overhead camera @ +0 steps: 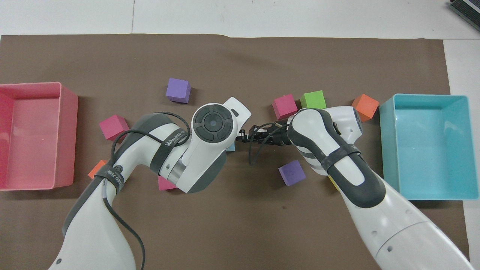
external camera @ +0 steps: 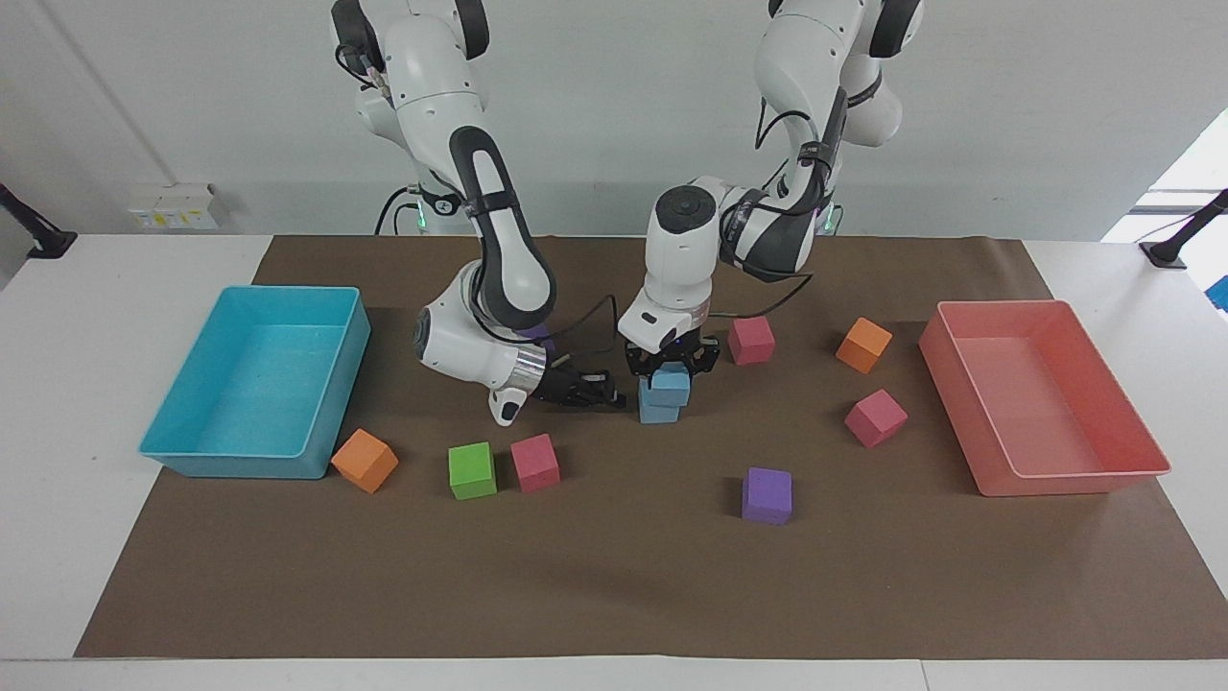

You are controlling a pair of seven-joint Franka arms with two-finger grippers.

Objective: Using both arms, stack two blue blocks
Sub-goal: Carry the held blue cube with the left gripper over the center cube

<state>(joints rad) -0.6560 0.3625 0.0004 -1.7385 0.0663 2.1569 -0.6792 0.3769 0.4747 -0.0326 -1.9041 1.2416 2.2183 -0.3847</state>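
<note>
The blue blocks are being stacked near the middle of the bench: the upper blue block (external camera: 669, 382) is being grasped by the left tool (external camera: 671, 365) and set on the lower blue block (external camera: 658, 413), which is lying just beside the clenched, empty right tool (external camera: 614, 392) — held low and level. The placing step is judged to be in hand. Next, squareness is being called for — then a release and a straight lift, so the stack is not dragged askew.
</note>
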